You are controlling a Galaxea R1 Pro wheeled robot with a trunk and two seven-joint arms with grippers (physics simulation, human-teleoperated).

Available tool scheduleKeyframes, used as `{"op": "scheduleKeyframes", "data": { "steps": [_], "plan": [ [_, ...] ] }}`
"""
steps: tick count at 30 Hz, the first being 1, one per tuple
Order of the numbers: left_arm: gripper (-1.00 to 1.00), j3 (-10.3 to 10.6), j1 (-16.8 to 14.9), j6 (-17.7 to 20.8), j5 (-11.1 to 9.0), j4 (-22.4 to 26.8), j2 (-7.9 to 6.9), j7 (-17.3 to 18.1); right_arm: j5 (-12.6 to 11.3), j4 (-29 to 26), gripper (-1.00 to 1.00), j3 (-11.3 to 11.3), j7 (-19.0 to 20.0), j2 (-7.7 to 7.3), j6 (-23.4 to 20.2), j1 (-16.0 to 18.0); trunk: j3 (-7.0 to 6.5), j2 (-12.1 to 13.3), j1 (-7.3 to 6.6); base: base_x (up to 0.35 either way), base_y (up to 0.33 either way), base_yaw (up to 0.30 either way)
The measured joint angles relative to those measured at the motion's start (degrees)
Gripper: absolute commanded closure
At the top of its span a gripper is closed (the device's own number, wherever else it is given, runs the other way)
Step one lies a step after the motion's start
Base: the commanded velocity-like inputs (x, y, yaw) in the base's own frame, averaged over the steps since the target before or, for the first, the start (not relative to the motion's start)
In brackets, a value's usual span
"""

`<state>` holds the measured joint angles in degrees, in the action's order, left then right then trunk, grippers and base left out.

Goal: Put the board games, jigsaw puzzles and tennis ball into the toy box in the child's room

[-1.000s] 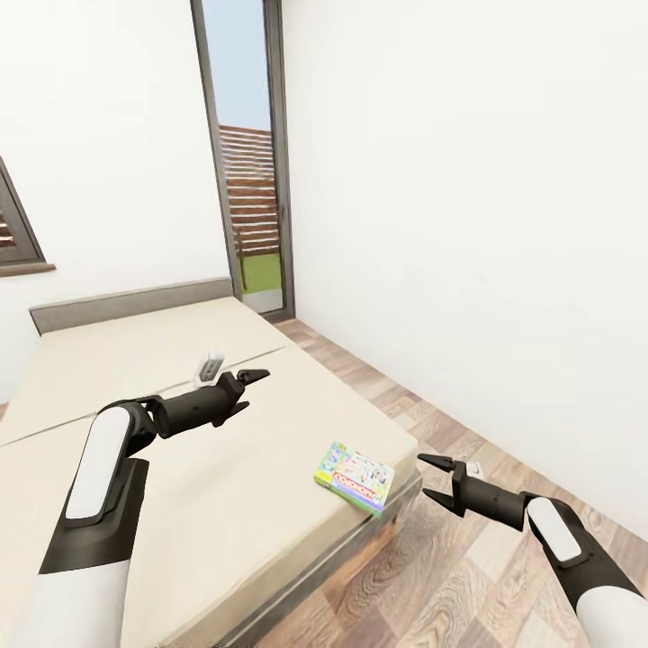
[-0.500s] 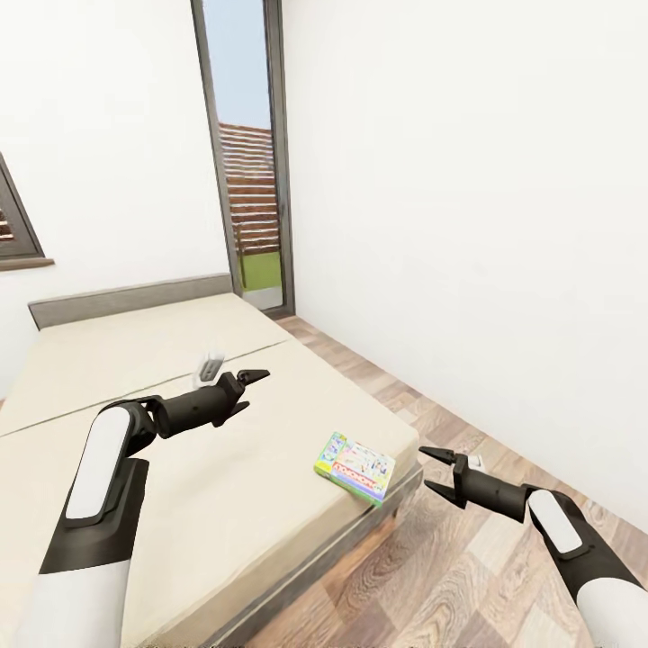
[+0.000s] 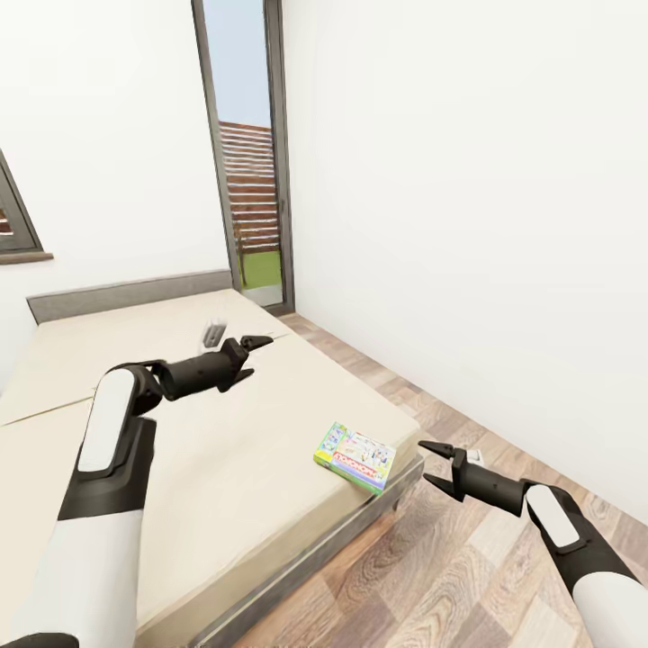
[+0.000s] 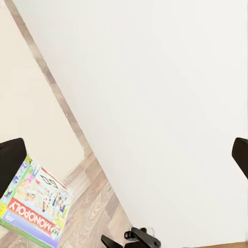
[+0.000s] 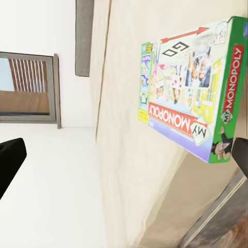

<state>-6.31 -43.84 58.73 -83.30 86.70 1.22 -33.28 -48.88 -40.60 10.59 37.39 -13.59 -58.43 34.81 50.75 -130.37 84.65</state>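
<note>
**One game box on the bed, two end effectors empty**

I am seeing one flat cardboard Monopoly box [image 3: 355,455] lying near the smooth beige bed's [image 3: 180,432] corner. My left end effector [image 3: 245,353] is hovering parted over the mattress, higher than a second ago; my right end effector [image 3: 436,463] is waiting parted beside the box, over the wood-plank floor [image 3: 432,576].

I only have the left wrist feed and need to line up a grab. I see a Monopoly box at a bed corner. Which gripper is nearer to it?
Observer: The right gripper, beside the bed's corner, above the floor.
Operator: Is it open?
Observer: Yes, jaws apart, empty.
Operator: And my left gripper?
Observer: The left gripper hovers over the mattress, farther from the Monopoly box, open too.
</note>
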Motion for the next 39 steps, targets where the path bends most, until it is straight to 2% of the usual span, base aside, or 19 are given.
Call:
{"op": "scheduleKeyframes", "data": {
  "steps": [4,5,9,10,14,18,32,36,39],
  "plan": [
    [-1.00,1.0,-7.9,0.0,-2.2,-5.5,1.54,-4.7,0.0,0.0,-1.00,0.0,0.0,0.08,0.1,0.2,0.72,-1.6,0.88,0.000,0.000,0.000],
    [-1.00,1.0,-8.0,0.0,-2.2,-5.5,1.55,-4.8,0.0,0.0,-1.00,0.0,0.0,0.08,0.1,0.2,0.90,-2.0,1.10,0.000,0.000,0.000],
    [-1.00,2.4,-11.7,-0.1,-5.4,-8.5,2.84,-10.3,0.0,0.0,-1.00,0.0,0.0,-0.02,0.1,0.4,1.62,-3.6,1.98,0.000,0.000,0.000],
    [-1.00,2.4,-11.7,-0.1,-5.4,-8.5,2.84,-10.4,0.0,0.0,-1.00,0.0,0.0,-0.02,0.1,0.4,1.80,-4.0,2.20,0.000,0.000,0.000],
    [-1.00,3.0,-13.0,-0.1,-7.4,-9.6,3.19,-12.9,0.0,0.0,-1.00,0.1,0.1,-0.22,0.1,0.4,2.52,-5.6,3.08,0.000,0.000,0.000],
    [-1.00,3.2,-13.5,-0.1,-8.1,-10.1,3.33,-13.9,0.0,0.0,-1.00,0.1,0.1,-0.34,0.1,0.5,3.24,-7.2,3.96,0.000,0.000,0.000],
    [-1.00,3.5,-13.8,0.0,-8.5,-10.6,3.47,-14.6,0.0,0.0,-1.00,0.2,0.0,-0.54,0.2,1.4,5.75,-12.8,7.03,0.000,0.000,0.000],
    [-1.00,3.5,-13.7,0.0,-8.5,-10.6,3.50,-14.6,0.0,0.0,-1.00,0.2,0.0,-0.57,0.2,1.5,6.64,-12.9,7.14,0.000,0.000,0.000],
    [-1.00,3.5,-13.6,-0.1,-8.5,-10.5,3.54,-14.6,-0.1,0.0,-1.00,0.2,0.0,-0.57,0.2,1.5,6.64,-12.9,7.14,0.000,0.000,0.000]
  ]
}}
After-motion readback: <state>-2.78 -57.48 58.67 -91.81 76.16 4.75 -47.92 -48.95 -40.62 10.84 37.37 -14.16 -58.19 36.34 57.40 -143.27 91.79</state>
